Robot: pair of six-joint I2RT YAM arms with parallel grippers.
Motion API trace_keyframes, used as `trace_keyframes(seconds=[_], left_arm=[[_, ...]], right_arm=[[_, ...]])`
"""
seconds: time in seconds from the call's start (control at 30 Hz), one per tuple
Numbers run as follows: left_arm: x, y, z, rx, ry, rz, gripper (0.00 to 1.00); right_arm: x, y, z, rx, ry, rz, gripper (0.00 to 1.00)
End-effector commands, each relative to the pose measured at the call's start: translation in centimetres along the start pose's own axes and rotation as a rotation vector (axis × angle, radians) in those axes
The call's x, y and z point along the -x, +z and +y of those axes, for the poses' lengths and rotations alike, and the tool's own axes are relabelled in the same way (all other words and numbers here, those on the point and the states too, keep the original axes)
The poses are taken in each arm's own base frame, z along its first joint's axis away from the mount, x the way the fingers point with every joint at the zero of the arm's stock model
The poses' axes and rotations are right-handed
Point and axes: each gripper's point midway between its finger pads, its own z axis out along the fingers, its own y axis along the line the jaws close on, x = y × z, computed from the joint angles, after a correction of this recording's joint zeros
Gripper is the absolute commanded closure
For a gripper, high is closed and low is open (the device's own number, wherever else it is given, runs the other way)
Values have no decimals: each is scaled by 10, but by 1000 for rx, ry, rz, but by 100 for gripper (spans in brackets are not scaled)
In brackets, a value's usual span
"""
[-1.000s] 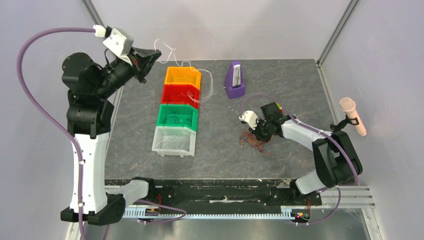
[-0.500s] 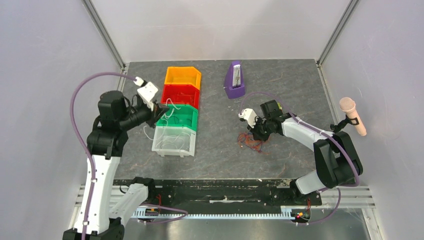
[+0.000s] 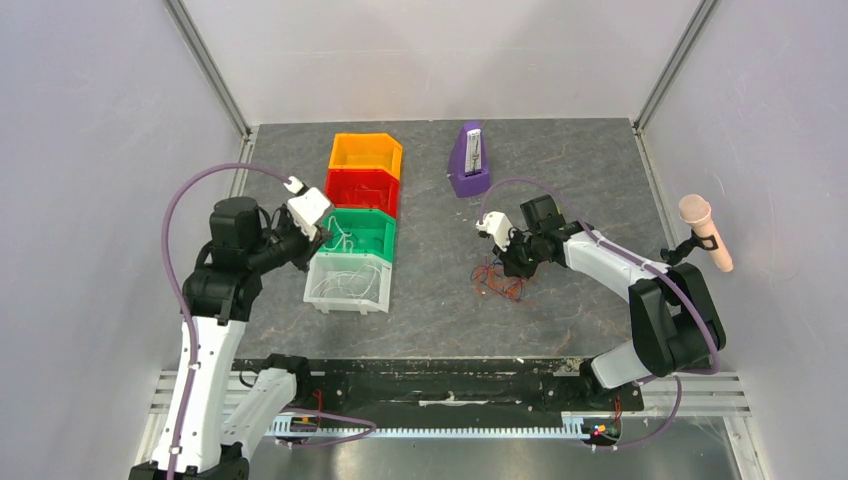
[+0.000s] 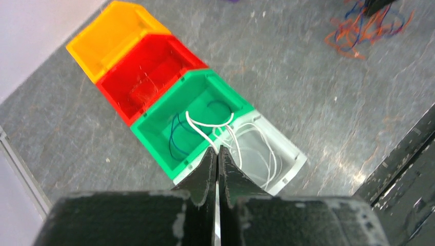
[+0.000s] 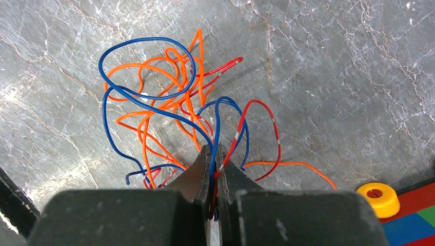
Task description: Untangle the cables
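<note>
The cables are a loose knot of orange, blue and red wires [image 3: 500, 284] on the grey table right of centre, seen close in the right wrist view [image 5: 164, 102] and far off in the left wrist view [image 4: 367, 25]. My right gripper [image 3: 508, 264] [image 5: 213, 149] is shut on a blue and a red strand at the knot's edge. My left gripper [image 3: 318, 240] [image 4: 216, 148] is shut on a white cable [image 4: 205, 124]. It holds the cable above the seam between the green bin [image 4: 154, 134] and the white bin [image 4: 292, 164], and the cable droops into both.
Four bins stand in a row: orange [image 3: 365, 140], red [image 3: 335, 185], green [image 3: 325, 240], white [image 3: 345, 305]. The white bin holds several white wires and the green bin holds a blue one. A purple metronome [image 3: 469, 160] stands at the back. A microphone [image 3: 705, 230] is at the right wall. A yellow ring [image 5: 377, 197] lies near the knot.
My left arm has swung down from high at the far left, carrying the white cable to just above the green and white bins. My right gripper has barely moved.
</note>
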Motion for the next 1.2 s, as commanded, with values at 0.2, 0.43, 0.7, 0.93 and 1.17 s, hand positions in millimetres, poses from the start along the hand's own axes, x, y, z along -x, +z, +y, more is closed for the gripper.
trace_keyframes(seconds=[0.2,0.43,0.7,0.93,1.17], left_arm=[[-105,21,0,-36,105,301,98],[-157,54,-2,-106,127,389,98],[-202,82,0,-181,170,486,98],[-220,91,1,-197,222,540,98],[-155,75,-9,-237,198,387,50]], right_arm=[[29,-11,4,32,1,-97,100],[42,-16,7,50,13,-136,100],[51,-24,7,49,23,-162,100],[51,-25,9,50,32,-166,100],[59,-27,9,57,38,-189,100]])
